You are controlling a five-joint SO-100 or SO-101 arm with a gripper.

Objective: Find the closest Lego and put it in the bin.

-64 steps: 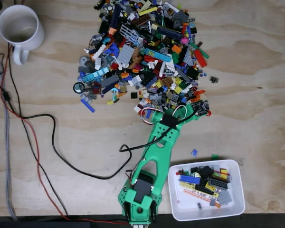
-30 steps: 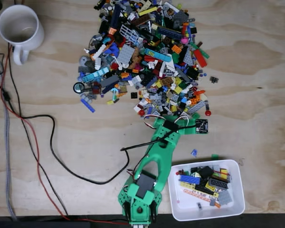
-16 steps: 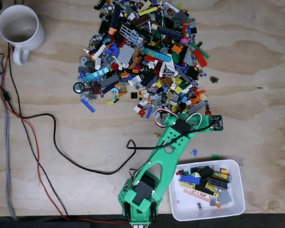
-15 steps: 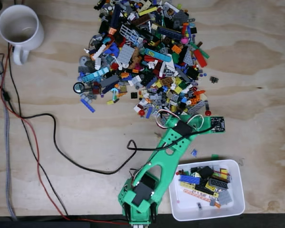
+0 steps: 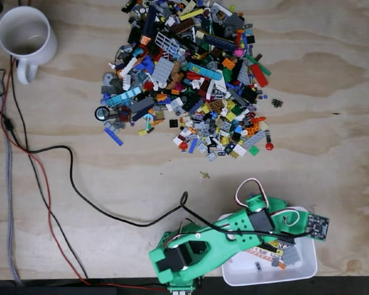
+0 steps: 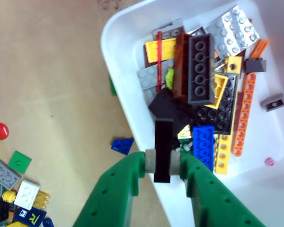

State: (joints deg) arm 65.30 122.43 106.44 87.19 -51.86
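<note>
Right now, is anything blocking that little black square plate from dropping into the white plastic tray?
Nothing visible. The green gripper holds the black square plate over the white plastic tray's edge, above loose bricks inside.

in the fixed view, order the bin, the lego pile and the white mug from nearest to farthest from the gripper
1. The bin, right under the gripper, which holds the Lego over its far rim.
2. The lego pile, up the table, top centre.
3. The white mug, far top-left corner.
</note>
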